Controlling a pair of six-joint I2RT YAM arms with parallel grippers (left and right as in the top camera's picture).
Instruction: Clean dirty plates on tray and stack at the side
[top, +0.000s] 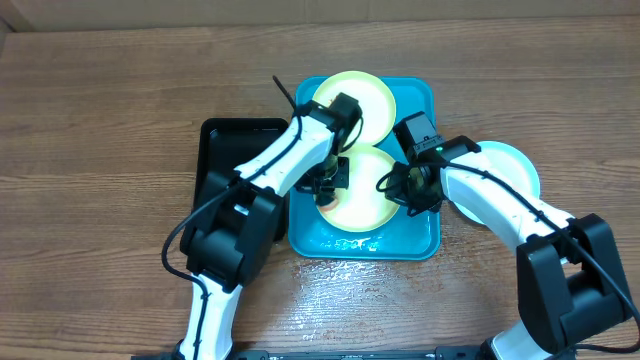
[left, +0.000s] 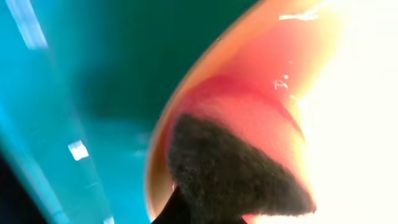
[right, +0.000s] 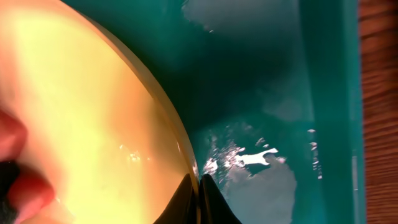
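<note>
The turquoise tray (top: 420, 105) holds two plates: a back plate (top: 372, 98) and a front plate (top: 365, 205). A third plate (top: 515, 165) lies on the table to the right, partly under my right arm. My left gripper (top: 327, 185) is shut on a dark scrub pad (left: 236, 177) with a red sponge side, pressed on the front plate. My right gripper (top: 400, 190) is shut on the front plate's right rim (right: 163, 109), its fingertips (right: 199, 186) pinching the edge. The red sponge also shows at the left edge of the right wrist view (right: 12, 143).
A black rectangular tray (top: 218, 150) stands left of the turquoise tray, under my left arm. Water pools on the turquoise tray floor (right: 261, 158) and glistens on the wooden table (top: 350, 290) in front of it.
</note>
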